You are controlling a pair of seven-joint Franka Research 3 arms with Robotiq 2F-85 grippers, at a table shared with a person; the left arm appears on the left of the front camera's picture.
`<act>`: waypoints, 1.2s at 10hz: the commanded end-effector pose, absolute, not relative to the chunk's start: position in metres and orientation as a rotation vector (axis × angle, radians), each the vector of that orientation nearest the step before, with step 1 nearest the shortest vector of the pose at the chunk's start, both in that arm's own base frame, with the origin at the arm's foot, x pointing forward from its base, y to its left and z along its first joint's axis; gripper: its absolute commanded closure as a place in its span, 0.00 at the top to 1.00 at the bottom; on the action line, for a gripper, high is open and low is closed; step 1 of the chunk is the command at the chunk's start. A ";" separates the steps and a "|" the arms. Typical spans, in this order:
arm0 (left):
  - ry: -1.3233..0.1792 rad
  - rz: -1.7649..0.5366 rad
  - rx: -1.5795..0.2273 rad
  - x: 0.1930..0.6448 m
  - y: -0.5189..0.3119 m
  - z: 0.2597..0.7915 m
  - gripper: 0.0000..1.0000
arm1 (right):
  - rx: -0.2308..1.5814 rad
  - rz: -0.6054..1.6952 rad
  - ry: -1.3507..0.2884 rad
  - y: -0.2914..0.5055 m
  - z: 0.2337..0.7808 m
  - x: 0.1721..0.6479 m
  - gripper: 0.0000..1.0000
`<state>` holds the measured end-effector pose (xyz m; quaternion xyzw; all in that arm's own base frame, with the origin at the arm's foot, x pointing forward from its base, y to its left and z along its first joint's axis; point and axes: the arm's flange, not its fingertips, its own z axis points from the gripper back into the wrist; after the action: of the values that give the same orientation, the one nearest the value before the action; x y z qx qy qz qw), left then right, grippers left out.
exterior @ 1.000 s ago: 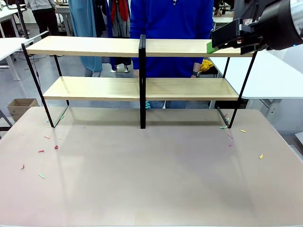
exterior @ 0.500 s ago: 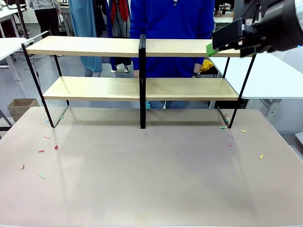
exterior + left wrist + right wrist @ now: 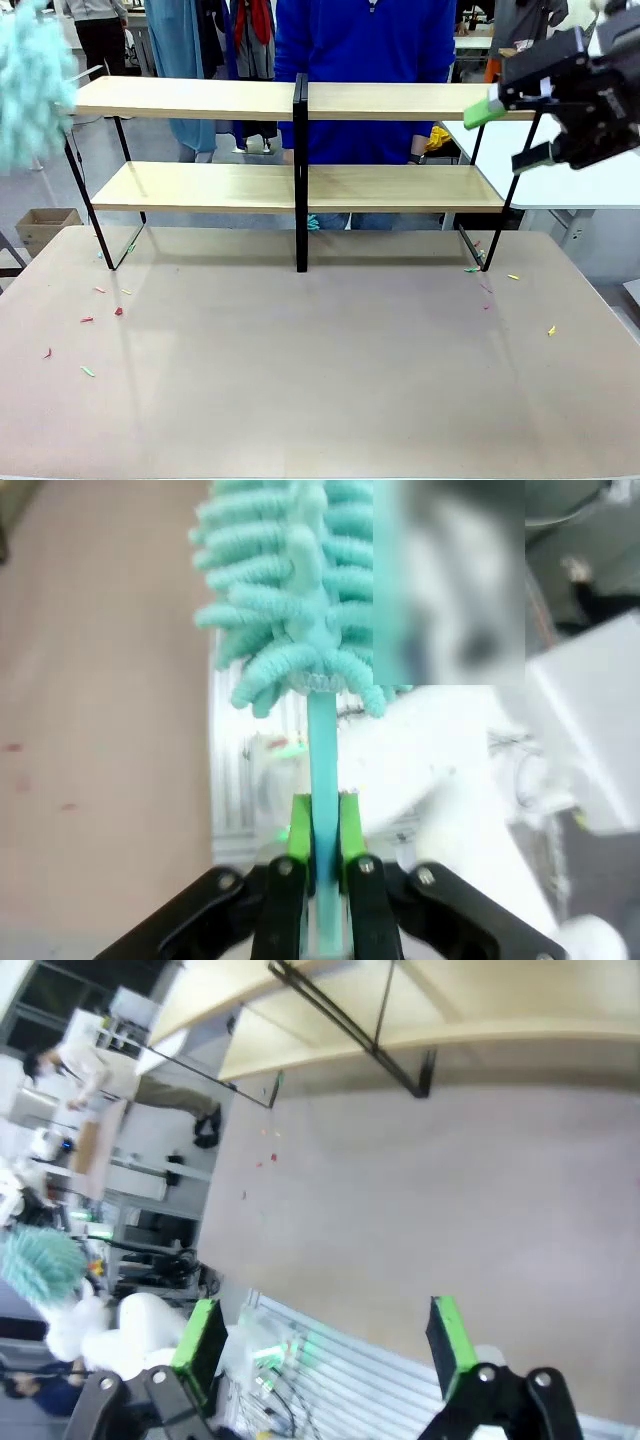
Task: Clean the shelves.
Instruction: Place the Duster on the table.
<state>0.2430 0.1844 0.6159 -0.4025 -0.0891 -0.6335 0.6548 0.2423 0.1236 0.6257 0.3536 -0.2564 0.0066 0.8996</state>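
The shelves (image 3: pixel 300 145), two long light-wood boards in a thin black frame with a black post at the middle, stand across the far half of the beige table (image 3: pixel 320 380), both boards bare. A person in a blue top (image 3: pixel 362 60) stands just behind the rack at its centre. Small coloured scraps (image 3: pixel 100 320) lie scattered on the table near the rack's left foot, and a few more lie near its right foot.

At the rack's left end, a fluffy teal duster (image 3: pixel 30 80) hangs in the air beside the top board, close to the frame's corner; whether it touches the wood cannot be told. In the left wrist view the left gripper (image 3: pixel 324 845) is clamped on the duster's thin teal handle, green pads pressed to either side, the fuzzy head rising straight above the fingers.

At the rack's right end, the right gripper (image 3: pixel 508 135) hovers at the height of the top board, just off its outer corner, its fingers spread wide and empty. The right wrist view looks down past its two green pads (image 3: pixel 200 1345) at the table, with the shelves at the top of the frame, well apart from the fingers
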 end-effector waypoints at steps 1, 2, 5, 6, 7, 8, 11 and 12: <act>0.036 -1.641 -0.912 0.245 0.185 0.600 0.12 | 0.838 -0.172 -0.320 0.098 0.538 0.217 1.00; 0.143 -1.574 -0.906 0.252 0.159 0.576 0.12 | 0.887 -0.204 -0.247 0.085 0.516 0.219 1.00; 0.002 -1.235 -0.806 0.271 0.097 0.527 0.12 | 1.087 -0.183 -0.042 0.040 0.425 0.241 1.00; -0.110 -1.129 -0.723 0.278 0.080 0.514 0.12 | 1.093 -0.190 0.014 0.037 0.401 0.253 1.00; -0.248 -0.958 -0.638 0.288 0.062 0.494 0.12 | 1.095 -0.193 0.048 0.038 0.384 0.262 1.00; -0.257 -0.948 -0.550 0.294 0.046 0.476 0.12 | 1.065 -0.204 -0.036 0.028 0.524 0.311 1.00; -0.226 -1.092 -0.319 0.305 0.015 0.447 0.12 | 1.065 -0.204 -0.036 0.028 0.524 0.311 1.00; -0.175 -1.113 -0.322 0.310 0.013 0.441 0.12 | 1.065 -0.204 -0.036 0.028 0.524 0.311 1.00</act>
<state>0.3096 0.0144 0.4500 -0.1566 -0.1089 -0.5244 0.8298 0.3099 0.0291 0.5257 0.4943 -0.0206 -0.0862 0.8647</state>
